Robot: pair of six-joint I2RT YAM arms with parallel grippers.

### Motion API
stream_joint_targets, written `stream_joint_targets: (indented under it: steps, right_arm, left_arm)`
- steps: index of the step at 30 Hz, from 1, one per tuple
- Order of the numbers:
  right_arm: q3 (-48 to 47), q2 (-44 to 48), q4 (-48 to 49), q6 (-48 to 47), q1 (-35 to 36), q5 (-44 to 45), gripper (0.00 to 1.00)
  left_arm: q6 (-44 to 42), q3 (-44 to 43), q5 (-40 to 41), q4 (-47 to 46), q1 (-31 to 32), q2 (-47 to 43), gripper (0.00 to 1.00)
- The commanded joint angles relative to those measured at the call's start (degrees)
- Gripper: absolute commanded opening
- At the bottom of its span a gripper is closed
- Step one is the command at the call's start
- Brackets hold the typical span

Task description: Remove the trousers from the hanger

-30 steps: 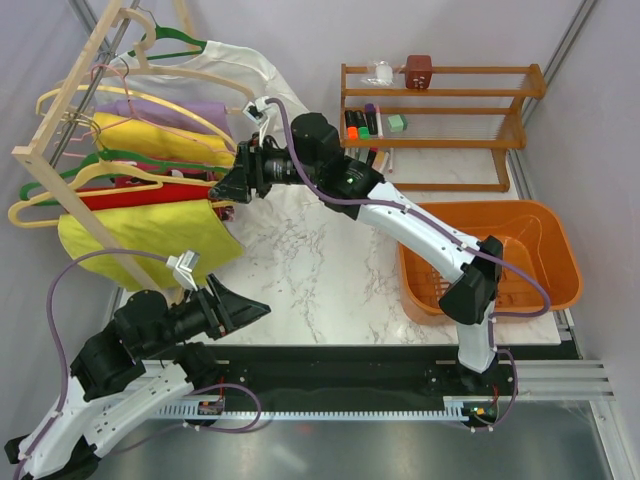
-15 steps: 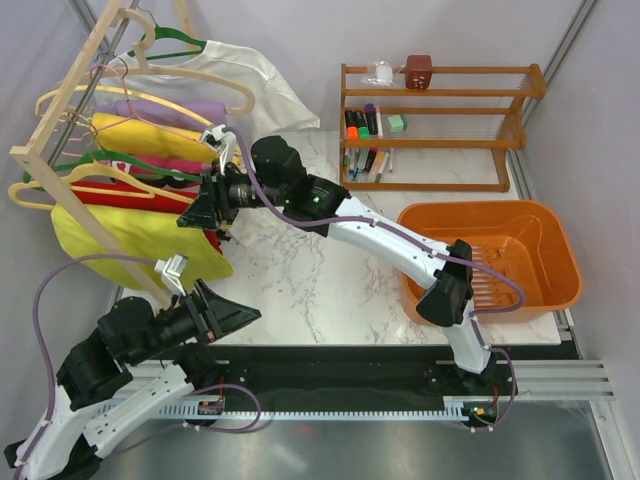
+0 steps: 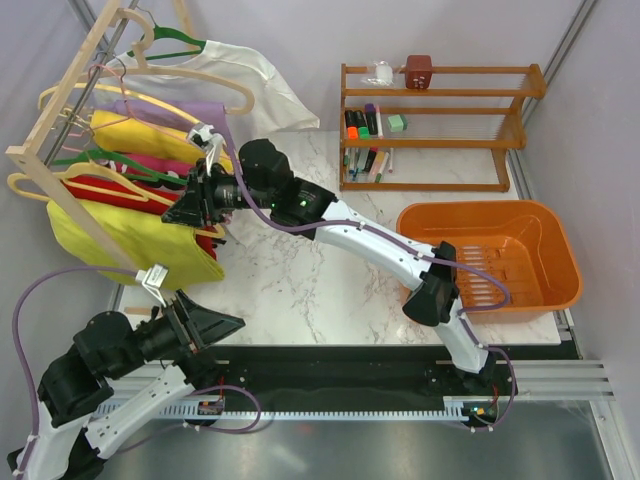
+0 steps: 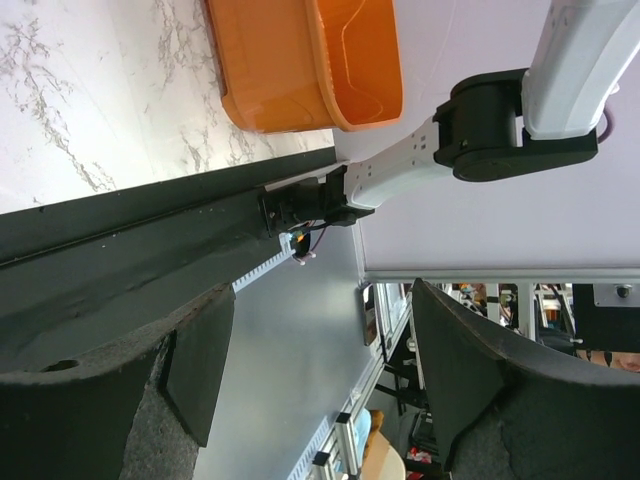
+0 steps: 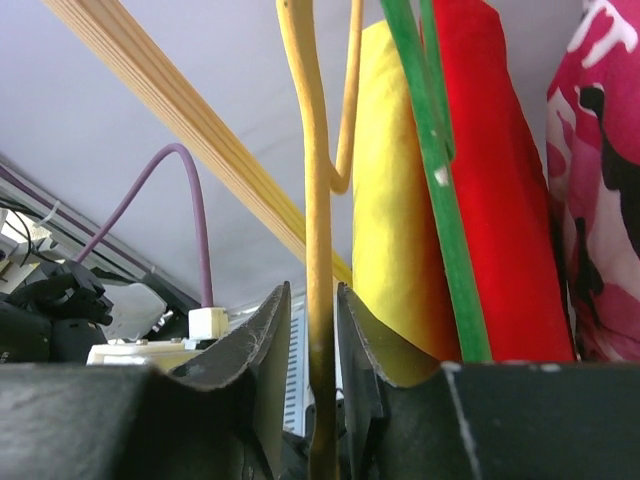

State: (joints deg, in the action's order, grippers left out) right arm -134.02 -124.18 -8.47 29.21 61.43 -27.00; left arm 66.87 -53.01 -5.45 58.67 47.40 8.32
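1. Your right hand (image 5: 312, 330) has its fingers narrowed around the hanger (image 5: 318, 200), one on each side of its thin bar. Whether they pinch it cannot be told.
2. Your left hand (image 3: 232, 323) is wide open and holds nothing.
3. The right arm stretches across the surface to the wooden rack (image 3: 70, 110) at the left edge; the left arm sits low at the near-left corner.
4. The trousers (image 3: 130, 235) hang on the hanger on that rack.
5. The orange basket (image 3: 560, 255) stands at the right edge.
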Motion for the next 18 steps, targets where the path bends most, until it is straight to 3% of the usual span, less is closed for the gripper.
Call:
stream_joint_targets:
  steps: [1, 8, 12, 18]
  right_arm:
    - [-4.23, -2.73, 4.51, 0.67, 0.97, 0.64, 0.31]
    - [-4.76, -3.0, 6.71, 0.94, 1.15, -0.06, 0.16]
    - [-5.55, -3.52, 7.85, 1.28, 1.15, -2.26, 0.0]
    - [-5.38, -2.47, 10.23, 2.87, 1.06, -4.11, 0.0]
  left_arm:
    - [1.6, -1.83, 0.97, 1.53, 0.33, -0.41, 0.79]
    - [1.68, -1.66, 0.62, 1.71, 0.33, 0.21, 0.79]
    - [2.03, -1.48, 0.71, 1.53, 0.33, 0.56, 0.79]
    - [1.86, -1.48, 0.8, 1.09, 0.33, 1.61, 0.79]
